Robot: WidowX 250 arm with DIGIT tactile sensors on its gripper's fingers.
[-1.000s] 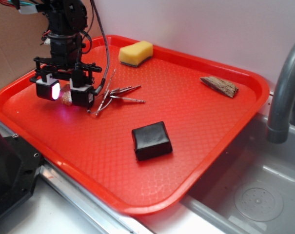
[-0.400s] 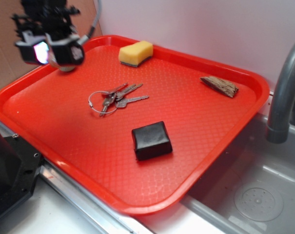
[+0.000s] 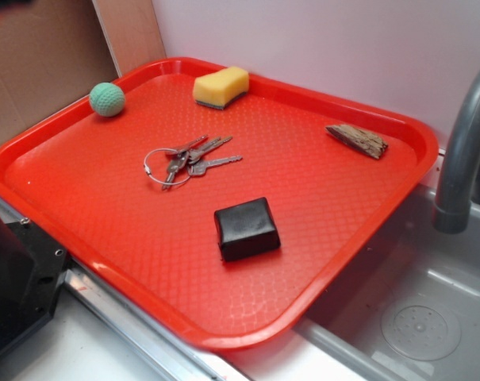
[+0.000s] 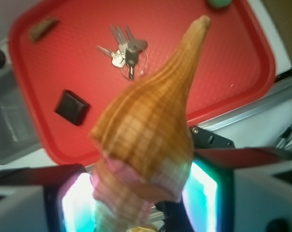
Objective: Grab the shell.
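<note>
Holding the shell (image 4: 143,140) clamped btwn both fingers of my gripper (image 4: 136,193), high above the red tray (image 4: 223,92) w/ keys (image 4: 126,50) far below. Grab step looks done; next I'd just keep grip steady, no squeeze changes.

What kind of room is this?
Probably a kitchen sink area: a grey faucet curves over a metal sink with a drain, and a sponge lies on the red tray beside it.
</note>
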